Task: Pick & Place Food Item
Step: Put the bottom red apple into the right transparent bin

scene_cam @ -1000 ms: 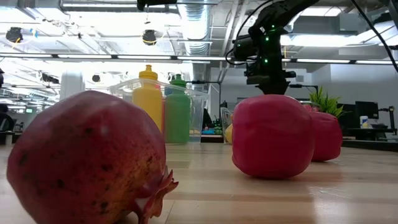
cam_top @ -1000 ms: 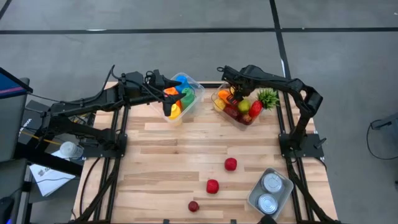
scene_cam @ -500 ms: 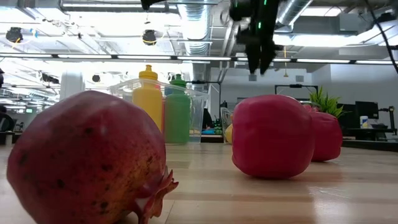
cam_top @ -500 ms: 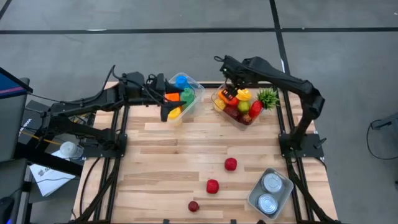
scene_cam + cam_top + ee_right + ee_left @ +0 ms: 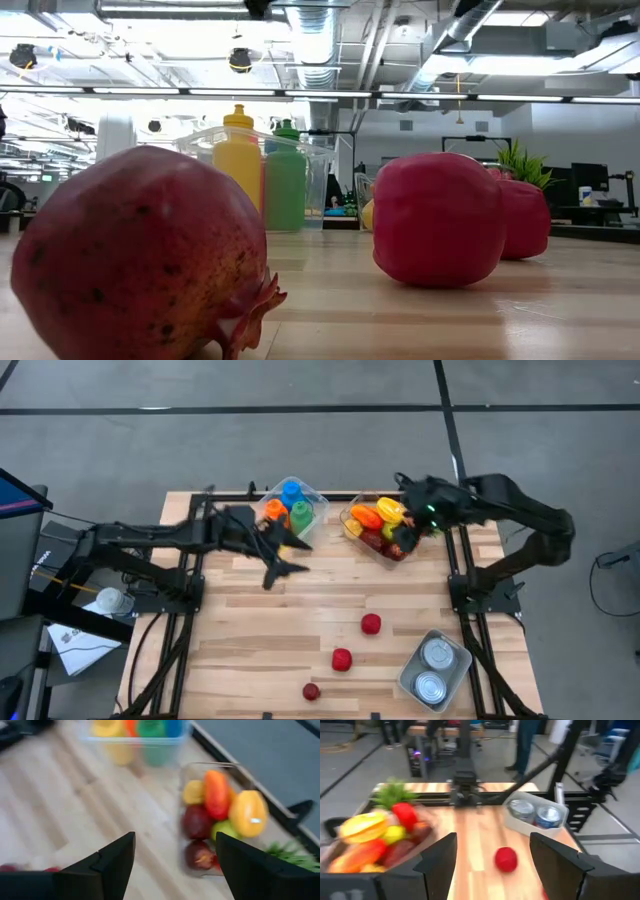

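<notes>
**Red fruit loose on worktop, both pincers empty**

Wooden slatted worktop carries three loose red food items in the lower centre of the high view: a red apple-like one, a second red one just below-left of it, and a darker pomegranate lowest of the three. All three sit apart, none touching. Judging by the task, these are the likely picks, left in open space so a pincer can come down on them.

Fruit bin, clear plastic, upper centre-right, is packed with orange, yellow, green and red pieces; probably the drop target. Bottle bin sits to its left with blue, green and orange bottles. Can tray, lower right, holds two tins.

Left pincer hangs over bare worktop below the bottle bin, fingers spread, nothing between them; its wrist view looks across at the red apple-like one. Right pincer is over the right side of the fruit bin, fingers spread, nothing held in its wrist view.

Look of the fruit: in the low view the pomegranate fills the lower left, mottled red-brown skin, crown pointing down to the right; the two others are smooth, glossy, pinkish red, slightly blocky, probably plastic replicas.
</notes>
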`<state>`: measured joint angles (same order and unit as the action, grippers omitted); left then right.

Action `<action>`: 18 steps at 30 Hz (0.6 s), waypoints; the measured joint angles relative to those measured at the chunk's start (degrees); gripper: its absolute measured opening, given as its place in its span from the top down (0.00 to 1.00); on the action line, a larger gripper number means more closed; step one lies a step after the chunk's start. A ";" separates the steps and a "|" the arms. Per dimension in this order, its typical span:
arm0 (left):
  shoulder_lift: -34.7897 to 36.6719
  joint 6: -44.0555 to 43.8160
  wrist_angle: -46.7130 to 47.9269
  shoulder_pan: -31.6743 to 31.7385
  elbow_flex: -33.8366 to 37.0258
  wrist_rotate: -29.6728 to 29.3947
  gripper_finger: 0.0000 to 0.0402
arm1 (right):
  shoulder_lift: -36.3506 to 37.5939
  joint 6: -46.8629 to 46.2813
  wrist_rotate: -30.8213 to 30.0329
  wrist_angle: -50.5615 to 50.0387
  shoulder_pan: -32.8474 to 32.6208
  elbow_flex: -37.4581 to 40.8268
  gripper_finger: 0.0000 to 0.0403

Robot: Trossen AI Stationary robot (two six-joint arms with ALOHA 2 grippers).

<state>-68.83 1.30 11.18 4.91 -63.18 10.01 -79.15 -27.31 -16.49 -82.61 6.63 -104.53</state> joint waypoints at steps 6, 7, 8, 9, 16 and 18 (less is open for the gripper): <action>-8.05 -2.96 -12.72 -7.21 3.02 0.01 0.40 | 3.69 -5.40 -0.48 -0.13 -11.19 0.02 0.34; -9.65 -3.14 -14.00 -8.36 2.98 -0.01 0.40 | 3.79 -6.04 -0.50 -0.13 -12.78 0.00 0.34; -11.31 -3.15 -14.52 -9.60 2.99 -0.05 0.40 | 3.96 -6.60 -0.50 -0.19 -14.41 0.02 0.34; -13.21 -3.15 -16.08 -10.76 3.00 -0.06 0.40 | 4.02 -7.18 -0.52 -0.29 -15.97 0.02 0.34; -25.64 -3.15 -25.48 -18.26 3.05 -1.47 0.40 | 2.00 -11.96 -2.21 -0.33 -25.26 0.04 0.34; -29.18 -3.13 -29.73 -20.22 3.04 -3.16 0.40 | 1.24 -13.44 -3.14 -0.32 -27.73 0.02 0.34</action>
<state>-98.01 -1.83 -18.55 -15.31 -60.14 6.85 -77.91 -40.75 -19.63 -82.93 -21.10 -104.51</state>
